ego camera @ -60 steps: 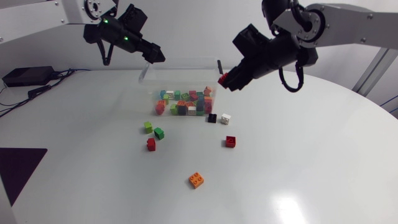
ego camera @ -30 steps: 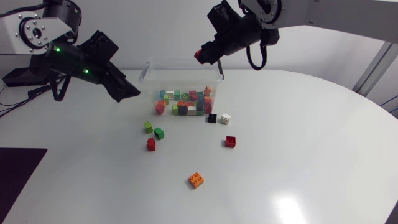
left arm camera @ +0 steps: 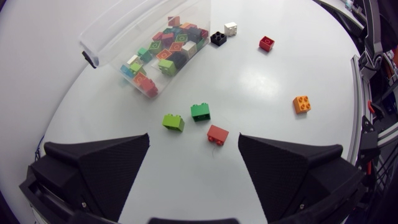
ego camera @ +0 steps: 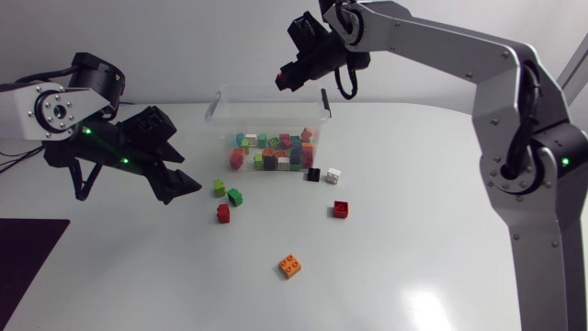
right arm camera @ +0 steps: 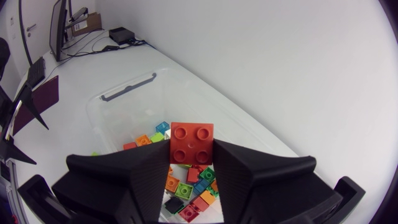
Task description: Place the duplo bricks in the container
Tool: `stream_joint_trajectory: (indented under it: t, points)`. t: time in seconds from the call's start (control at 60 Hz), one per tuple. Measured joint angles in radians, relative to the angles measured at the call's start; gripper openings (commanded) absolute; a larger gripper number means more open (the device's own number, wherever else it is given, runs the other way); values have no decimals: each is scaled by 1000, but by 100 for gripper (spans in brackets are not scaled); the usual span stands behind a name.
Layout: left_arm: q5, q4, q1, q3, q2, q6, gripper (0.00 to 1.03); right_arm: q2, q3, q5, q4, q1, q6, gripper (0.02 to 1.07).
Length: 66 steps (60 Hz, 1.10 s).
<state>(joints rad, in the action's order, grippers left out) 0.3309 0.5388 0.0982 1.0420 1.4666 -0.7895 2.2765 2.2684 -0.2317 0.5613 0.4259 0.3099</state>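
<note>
Your right gripper (right arm camera: 191, 152) is clamped on a red brick (right arm camera: 191, 142), held high above the clear container (right arm camera: 115, 118), seemingly toward its far side. Let go from there and the brick may strike the rim, or bounce off the pile of bricks (right arm camera: 186, 186) inside and hop out; lower and more central looks safer. Your left gripper (left arm camera: 194, 138) stands wide and empty over the table (left arm camera: 280, 162), with a loose red brick (left arm camera: 217, 134) just ahead of it. A dark green brick (left arm camera: 200, 111) and a light green brick (left arm camera: 173, 122) lie near it, so a broad finger coming down could knock them away.
</note>
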Motion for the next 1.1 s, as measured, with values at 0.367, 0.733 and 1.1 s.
stream_joint_trajectory:
  t: [0.367, 0.733, 1.1]
  points:
    - [49, -114, 0, -90, 100, -122, 99, -125, -137, 19, 52, 0, 2, 102]
    - [91, -164, 39, -94, 272, -267, 99, -577, -701, -7, -17, 0, 64, 102]
    - [92, -190, 60, -38, 386, -323, 95, -814, -1166, -31, -79, -16, 141, 102]
